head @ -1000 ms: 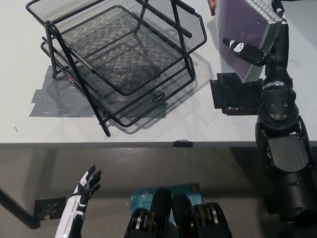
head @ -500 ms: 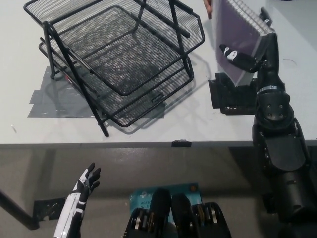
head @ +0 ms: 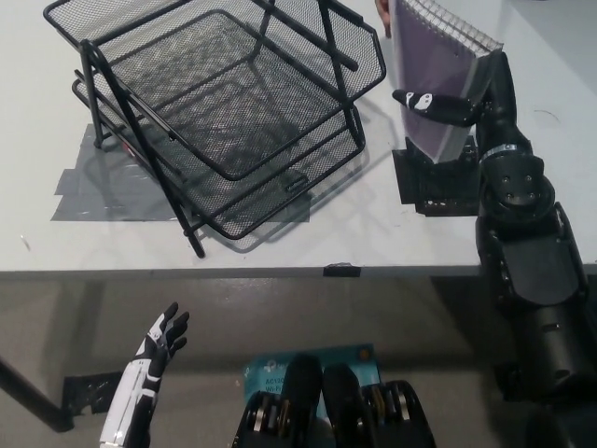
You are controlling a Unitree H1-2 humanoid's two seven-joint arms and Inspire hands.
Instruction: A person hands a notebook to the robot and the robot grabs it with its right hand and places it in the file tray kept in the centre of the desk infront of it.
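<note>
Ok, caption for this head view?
Right hand holds purple notebook upright beside the mesh file tray; left hand idle below desk.

A pale grey desk [head: 280, 245] filled the upper part of the head view, its front edge running straight across. Strips of grey tape [head: 103, 191] lay on the desk top toward its left side. A flat patch of black tape lay on the desk near its right front edge. A small black clip [head: 342, 271] sat on the front edge itself. Below the desk edge lay a dull brown-grey floor [head: 280, 317], with a teal card [head: 280, 369] on it.
</note>
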